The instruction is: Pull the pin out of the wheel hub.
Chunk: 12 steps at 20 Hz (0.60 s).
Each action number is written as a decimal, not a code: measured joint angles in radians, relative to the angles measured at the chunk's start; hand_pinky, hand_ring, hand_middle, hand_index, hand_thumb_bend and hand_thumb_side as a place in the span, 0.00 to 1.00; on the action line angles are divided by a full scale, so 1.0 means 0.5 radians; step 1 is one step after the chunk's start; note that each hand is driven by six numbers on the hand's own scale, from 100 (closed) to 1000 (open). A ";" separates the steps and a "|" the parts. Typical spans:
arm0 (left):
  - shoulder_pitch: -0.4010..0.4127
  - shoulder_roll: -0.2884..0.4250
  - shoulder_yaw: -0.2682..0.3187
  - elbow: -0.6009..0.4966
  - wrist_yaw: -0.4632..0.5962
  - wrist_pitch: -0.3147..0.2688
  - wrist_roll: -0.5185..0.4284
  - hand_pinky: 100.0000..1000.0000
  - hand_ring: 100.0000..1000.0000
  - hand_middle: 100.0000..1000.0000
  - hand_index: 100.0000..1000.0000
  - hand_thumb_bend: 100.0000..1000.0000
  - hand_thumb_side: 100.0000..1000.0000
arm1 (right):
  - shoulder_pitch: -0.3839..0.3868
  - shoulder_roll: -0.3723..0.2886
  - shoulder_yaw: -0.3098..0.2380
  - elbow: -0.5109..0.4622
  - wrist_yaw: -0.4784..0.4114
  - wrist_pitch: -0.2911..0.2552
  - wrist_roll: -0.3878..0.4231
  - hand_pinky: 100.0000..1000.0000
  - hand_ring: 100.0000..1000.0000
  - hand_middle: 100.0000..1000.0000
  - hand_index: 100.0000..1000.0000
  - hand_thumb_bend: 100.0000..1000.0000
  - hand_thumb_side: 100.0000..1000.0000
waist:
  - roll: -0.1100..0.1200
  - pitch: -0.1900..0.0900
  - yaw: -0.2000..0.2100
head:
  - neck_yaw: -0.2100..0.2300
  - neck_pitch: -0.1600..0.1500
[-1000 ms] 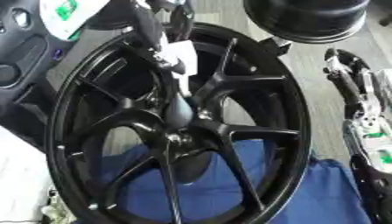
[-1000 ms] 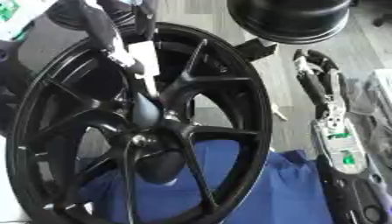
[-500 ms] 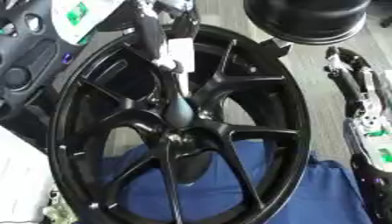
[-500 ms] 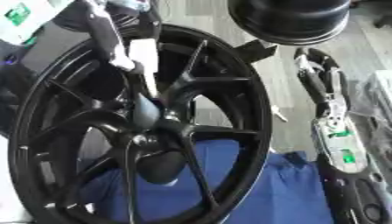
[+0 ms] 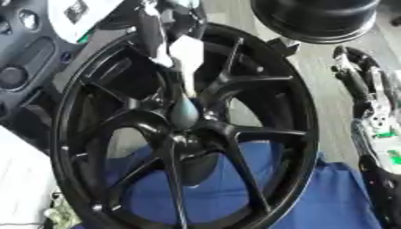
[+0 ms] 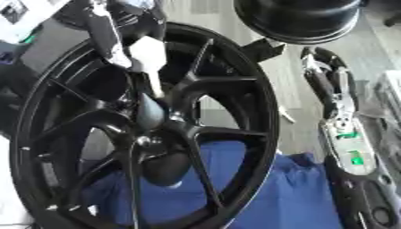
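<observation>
A black multi-spoke wheel [image 5: 258, 89] fills most of both views, tilted over a blue cloth [image 5: 329, 192]. At its hub stands the pin [image 5: 185, 114], a dark rounded piece with a thin stem running upward. My left hand [image 5: 168, 27] comes in from the upper left. Its dark fingertips [image 5: 186, 53] are curled round the stem's upper end. The pin's lower end still sits in the hub. My right hand [image 6: 329, 85] lies open along the right edge, fingers pointing up, away from the wheel.
A round black drum-like object [image 5: 317, 18] stands just beyond the wheel's top right rim. My dark left forearm with round holes [image 5: 23, 67] lies at the left. White material [image 5: 19, 179] shows at the lower left, grey floor between the wheel and the right arm.
The left hand stays at the pin's top and the pin remains in the hub. The whole picture has shifted slightly, so the camera moved.
</observation>
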 measured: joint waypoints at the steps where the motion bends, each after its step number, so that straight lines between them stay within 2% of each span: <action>1: 0.000 0.014 0.016 -0.024 0.004 0.006 -0.001 0.70 0.47 0.31 0.36 0.32 0.00 | 0.000 0.000 0.000 0.000 0.000 0.000 0.000 0.78 0.69 0.75 0.81 0.17 0.50 | -0.001 0.000 0.002 | 0.000 0.000; 5: 0.000 0.069 0.085 -0.118 0.017 0.044 -0.011 0.68 0.46 0.29 0.33 0.37 0.00 | 0.001 0.000 0.000 0.000 0.000 0.001 -0.001 0.78 0.69 0.75 0.81 0.16 0.51 | -0.004 0.000 0.010 | 0.000 0.000; 12: 0.003 0.178 0.244 -0.294 0.038 0.144 -0.023 0.67 0.44 0.28 0.31 0.40 0.00 | 0.002 -0.001 -0.001 0.000 0.000 0.002 -0.004 0.78 0.69 0.75 0.81 0.16 0.51 | -0.008 0.000 0.024 | -0.001 0.004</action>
